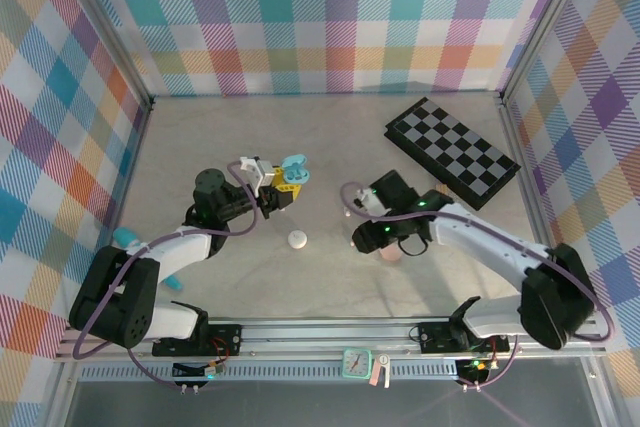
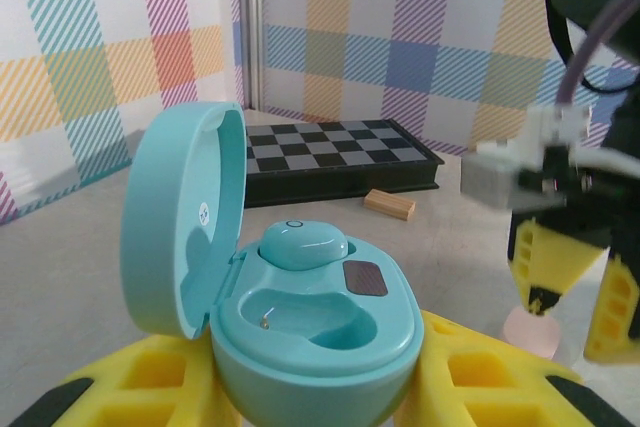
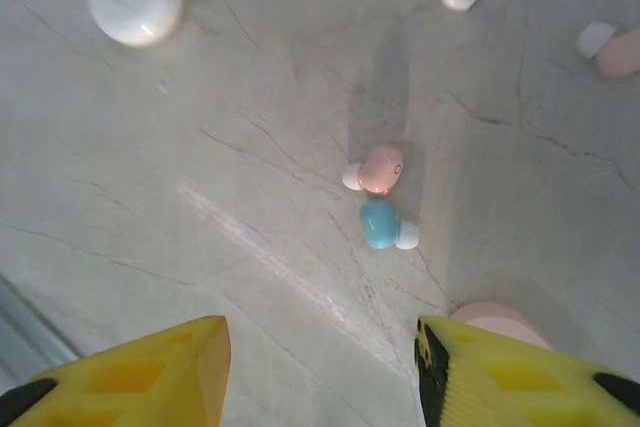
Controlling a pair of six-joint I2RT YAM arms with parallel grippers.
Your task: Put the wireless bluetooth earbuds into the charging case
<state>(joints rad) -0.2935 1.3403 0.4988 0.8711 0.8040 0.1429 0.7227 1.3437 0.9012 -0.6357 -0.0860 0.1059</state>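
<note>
Clamping open teal case [image 2: 300, 317], left pincer [image 2: 315, 402]; right pincer [image 3: 320, 377] apart above pink bud [image 3: 380, 168], teal bud [image 3: 380, 224].

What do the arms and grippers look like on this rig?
Left arm and right arm: white links, black joints, looping purple cables. Left gripper and right gripper: blocky yellow fingers with recessed squares.
</note>
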